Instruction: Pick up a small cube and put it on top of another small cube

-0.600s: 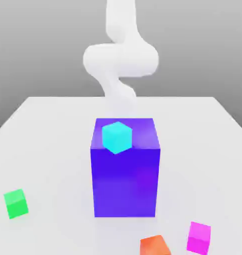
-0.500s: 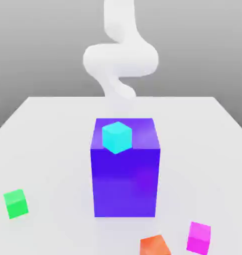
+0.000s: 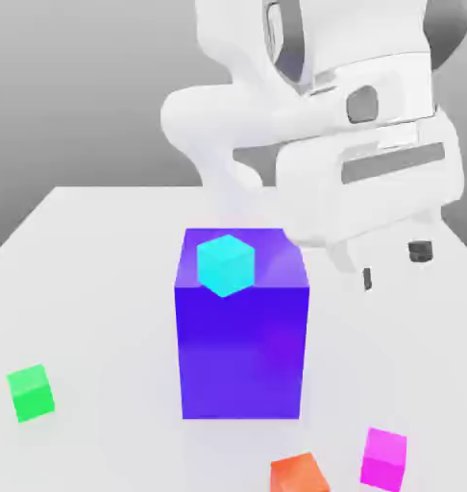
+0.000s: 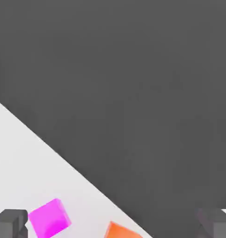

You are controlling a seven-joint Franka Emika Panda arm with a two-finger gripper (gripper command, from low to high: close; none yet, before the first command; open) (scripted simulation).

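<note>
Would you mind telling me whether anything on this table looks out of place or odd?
Nothing stands out. The cyan cube rests on the big blue-purple block; the green cube, orange cube and magenta-pink cube lie loose on the table.

Gripper (image 4: 112, 225): two dark grey fingertips (image 4: 10, 223) in frame, set wide apart, nothing between them.
Small magenta-pink cube (image 4: 49, 218): on the white table (image 4: 22, 162), just beside one fingertip, on its inner side; not touching it as far as can be seen.
Small orange cube (image 4: 122, 230): partly cut off, near the table's edge, between the two fingertips, close to the pink cube but apart from it.
Background beyond the table edge: plain dark grey.
</note>
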